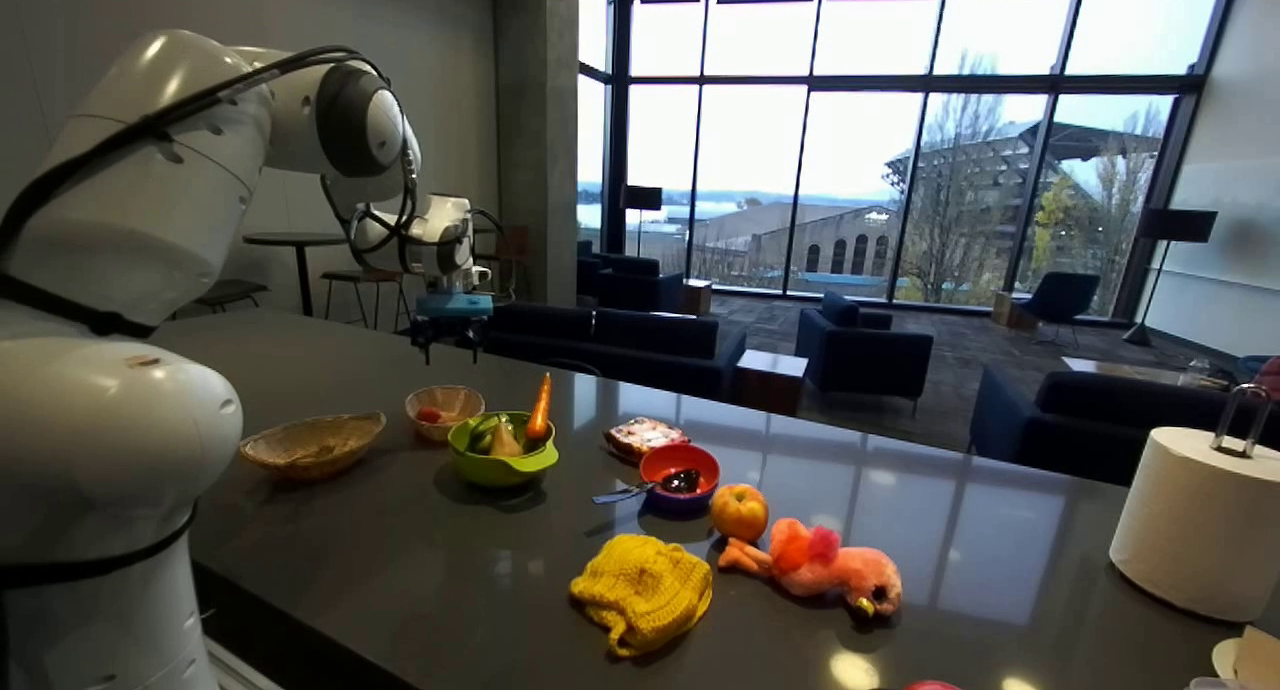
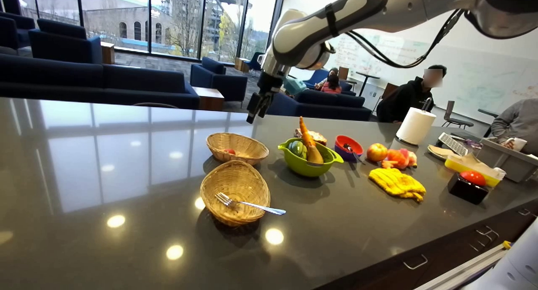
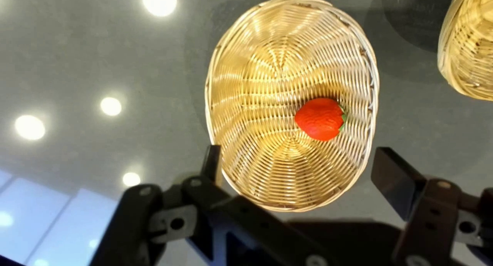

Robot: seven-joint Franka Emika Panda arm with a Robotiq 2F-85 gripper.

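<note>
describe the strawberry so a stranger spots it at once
On the dark counter, beside the green bowl, find the wicker basket nearest the open end effector. Inside lies the strawberry: red with green leaves, unlike the fork propped in the neighbouring basket.

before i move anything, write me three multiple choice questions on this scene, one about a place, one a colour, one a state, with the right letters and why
1. Where does the strawberry lie?
A) In the green bowl
B) In a wicker basket
C) Beside the paper towel roll

2. What colour is the knitted cloth?
A) Yellow
B) Blue
C) White

3. How does the gripper stand?
A) Shut on an apple
B) Shut on nothing
C) Open, holding nothing

Right letters:
1 B, since the wrist view shows it inside the wicker basket.
2 A, since it looks yellow in both exterior views.
3 C, since in the wrist view the jaws stand wide apart with nothing gripped.
</note>
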